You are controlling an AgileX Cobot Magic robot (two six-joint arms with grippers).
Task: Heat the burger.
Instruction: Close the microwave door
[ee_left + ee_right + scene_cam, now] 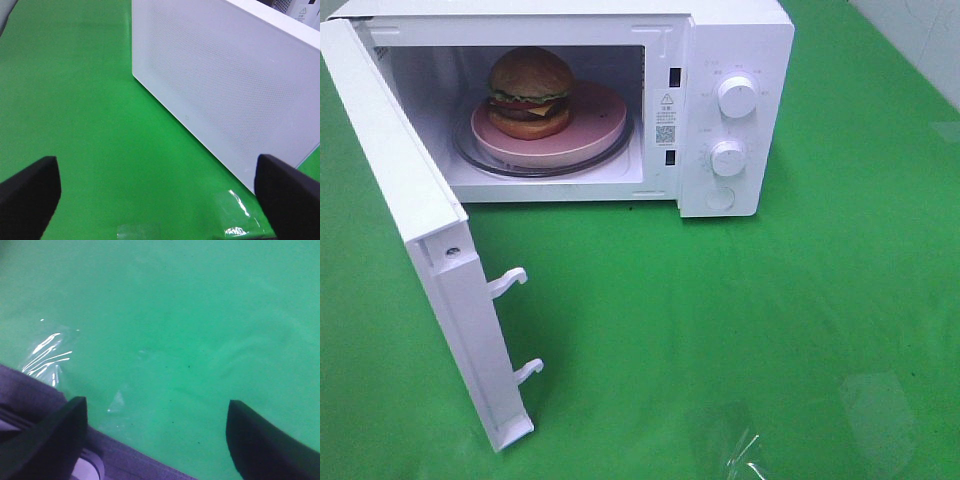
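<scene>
Golden-brown burger (530, 92) sits on pink plate (595, 125) inside white microwave (740, 40), door (420, 230) swung wide. Both spread apart, empty: left pincer (159, 197) near door's outer face, right pincer (157, 437) over green table (770, 320).

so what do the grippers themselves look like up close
The left gripper and the right gripper each show two plain matte black fingers with blunt, wedge-shaped tips. No markings or cables are visible on either.
</scene>
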